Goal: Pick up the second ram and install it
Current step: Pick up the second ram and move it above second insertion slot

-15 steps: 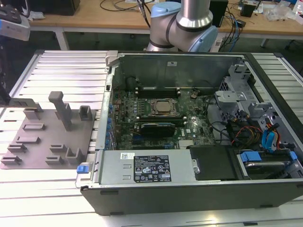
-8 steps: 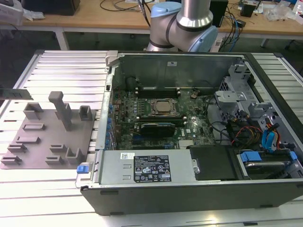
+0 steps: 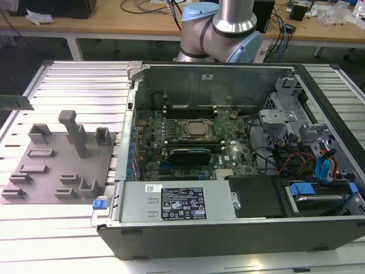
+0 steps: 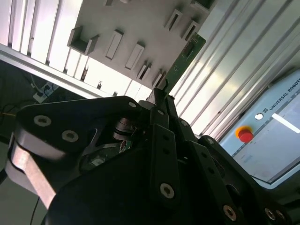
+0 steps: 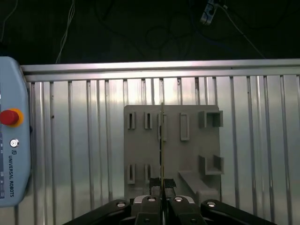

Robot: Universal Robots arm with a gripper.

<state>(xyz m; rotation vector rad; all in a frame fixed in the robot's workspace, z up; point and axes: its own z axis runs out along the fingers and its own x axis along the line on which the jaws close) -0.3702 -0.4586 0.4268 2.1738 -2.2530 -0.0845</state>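
Slatted table (image 5: 93, 140), fixture plate (image 5: 187, 154), ram (image 4: 185, 56) in hand (image 5: 161, 188)

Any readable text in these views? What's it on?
Black label on the grey metal cover: too small to read.
White label beside it: too small.
Pale blue teach pendant: maker's name only.
Long green circuit-board stick in the jaws: nothing legible.

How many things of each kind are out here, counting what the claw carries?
Grey fixture plate: 1
Open computer case: 1
Green RAM stick, gripped in the claw: 1
Teach pendant with red button: 1
Total: 4
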